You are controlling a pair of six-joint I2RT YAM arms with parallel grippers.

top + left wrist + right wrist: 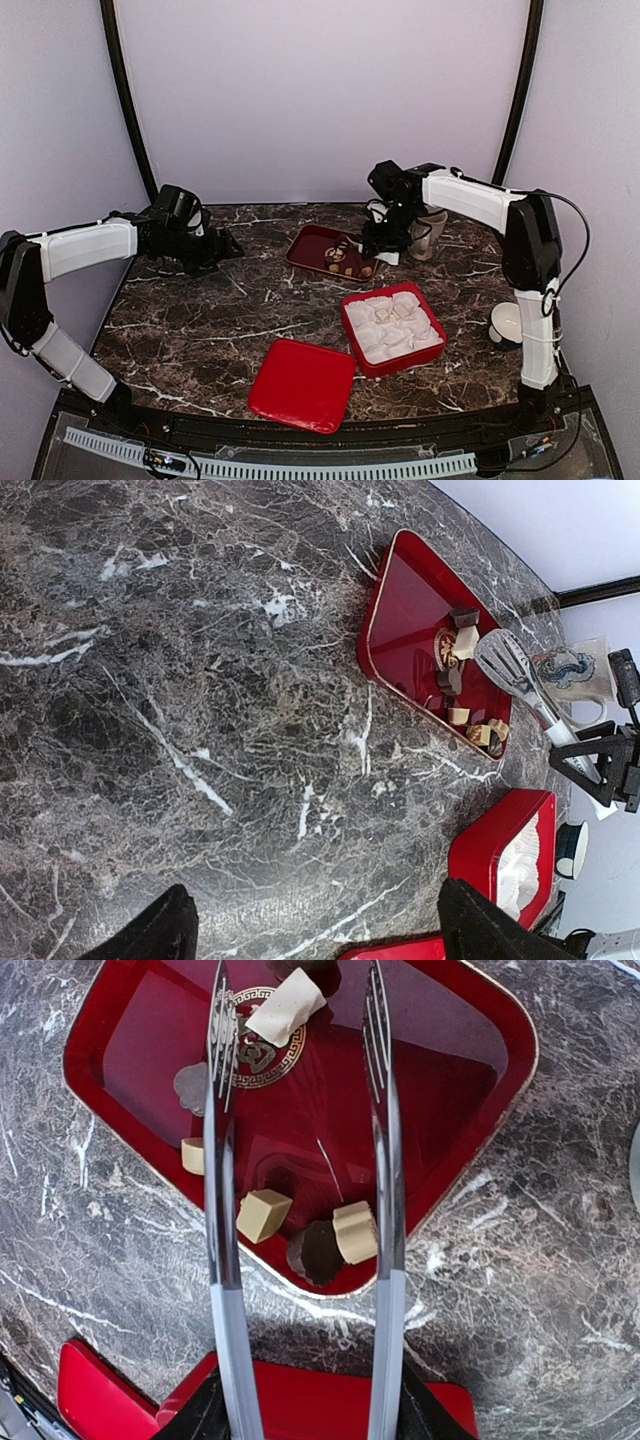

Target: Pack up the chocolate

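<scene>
Mug (433, 238) half behind the right arm (470, 198); tongs (388, 1260) and one dark chocolate (312, 968) partly out of view.

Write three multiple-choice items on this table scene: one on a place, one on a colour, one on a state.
1. Where does the flat red square lid lie relative to the red square box of crinkled paper cups?
A. On top of the box, closing it.
B. Flat on the dark marble table, beside the box, nearer the arm bases.
C. Standing on edge inside the box.

2. What colour are the paper cups?
A. White.
B. Yellow.
C. Black.

3. What state is the left gripper in?
A. Shut on the lid.
B. Shut on a paper cup.
C. Open, holding nothing.

Key:
1 B, the lid lies apart from the uncovered box.
2 A, the cups show white against the red walls.
3 C, its fingers stand wide apart over bare marble.
</scene>
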